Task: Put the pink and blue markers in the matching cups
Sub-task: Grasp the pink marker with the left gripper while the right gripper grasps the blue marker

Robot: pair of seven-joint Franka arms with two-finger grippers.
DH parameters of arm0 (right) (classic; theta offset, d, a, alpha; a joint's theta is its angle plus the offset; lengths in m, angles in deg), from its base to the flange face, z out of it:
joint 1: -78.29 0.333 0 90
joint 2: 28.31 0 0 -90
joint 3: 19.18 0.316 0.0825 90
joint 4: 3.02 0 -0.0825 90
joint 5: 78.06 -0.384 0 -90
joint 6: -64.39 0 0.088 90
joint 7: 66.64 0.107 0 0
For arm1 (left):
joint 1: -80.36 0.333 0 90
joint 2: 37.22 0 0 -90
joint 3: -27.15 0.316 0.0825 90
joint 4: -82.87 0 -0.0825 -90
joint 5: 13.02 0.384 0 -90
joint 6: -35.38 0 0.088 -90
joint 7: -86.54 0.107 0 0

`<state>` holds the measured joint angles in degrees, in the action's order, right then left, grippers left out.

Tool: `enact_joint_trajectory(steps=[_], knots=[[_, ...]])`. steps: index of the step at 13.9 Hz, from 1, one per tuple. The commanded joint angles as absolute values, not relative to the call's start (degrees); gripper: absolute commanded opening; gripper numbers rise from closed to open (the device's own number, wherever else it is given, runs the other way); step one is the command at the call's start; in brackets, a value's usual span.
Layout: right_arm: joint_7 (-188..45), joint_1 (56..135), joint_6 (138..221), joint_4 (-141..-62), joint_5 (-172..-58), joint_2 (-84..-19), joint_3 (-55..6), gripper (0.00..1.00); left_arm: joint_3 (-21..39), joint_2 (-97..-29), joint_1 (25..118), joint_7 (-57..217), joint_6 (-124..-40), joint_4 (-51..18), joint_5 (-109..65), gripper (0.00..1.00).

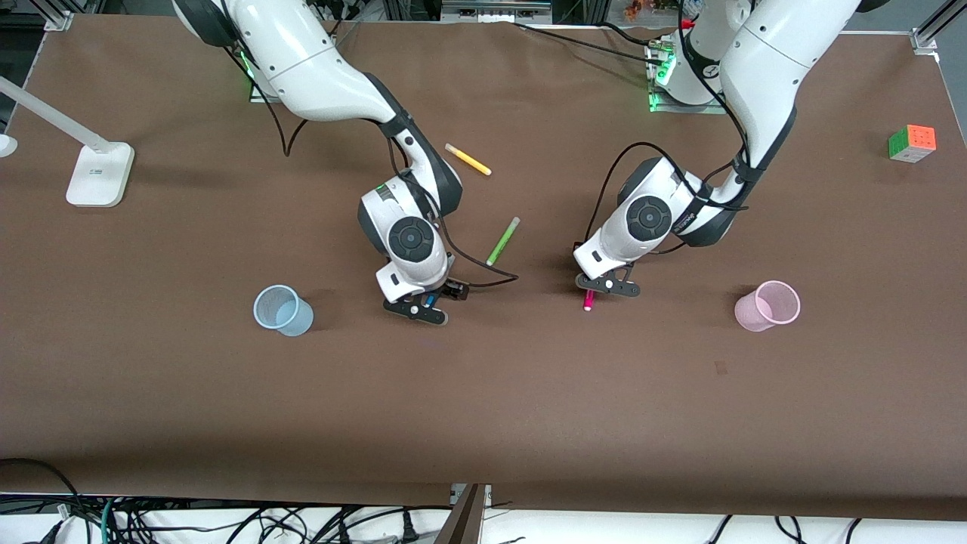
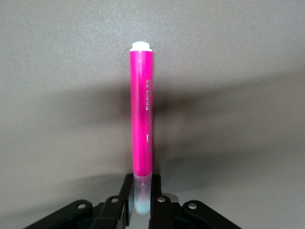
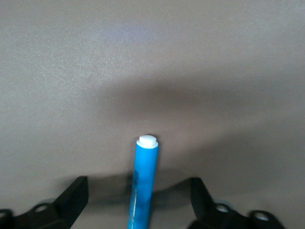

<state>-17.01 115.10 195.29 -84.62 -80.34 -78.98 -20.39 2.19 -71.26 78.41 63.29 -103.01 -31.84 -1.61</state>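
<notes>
Your left hand (image 1: 609, 286) pinched the pink marker (image 1: 588, 302) by its cap, long axis pointing outward. Your right hand (image 1: 415, 310), spread, straddled the blue marker (image 3: 143, 191) on the surface (image 1: 483, 393).

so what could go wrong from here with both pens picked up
The left gripper pinches the pink marker only by its pale cap end, so it may swing or slip on the way to the pink cup. The blue cup is narrow; the blue marker could catch its rim and tip it.
</notes>
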Motion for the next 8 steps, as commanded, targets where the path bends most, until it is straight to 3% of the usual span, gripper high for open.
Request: enact_joint_trajectory(steps=[1,2,3,5,6,8], knots=[[-16.7,115.4,196.4,-83.9,-79.9,-79.8,-20.6,0.47,2.1,-69.5,78.8,63.8,-100.2,-31.5,-0.1,0.0],[-16.9,115.4,196.3,-84.0,-79.9,-79.7,-20.6,0.29,2.1,-68.3,78.7,63.8,-98.8,-31.4,-0.1,0.0],[-17.0,115.3,196.1,-84.0,-79.9,-79.5,-20.6,0.19,2.1,-67.0,78.8,63.8,-96.6,-31.1,-0.1,0.0],[-17.1,115.2,195.8,-83.9,-79.9,-79.2,-20.6,0.17,2.2,-65.7,78.9,63.9,-88.7,-28.6,-0.1,0.0],[-17.2,115.1,195.7,-83.9,-79.9,-79.1,-20.6,0.1,2.2,-65.7,78.9,63.9,-84.1,-26.5,0.0,0.0],[-17.3,115.1,195.2,-84.0,-80.0,-79.0,-20.6,0.12,2.2,-65.7,78.9,64.4,-75.2,-22.1,3.0,0.0]])
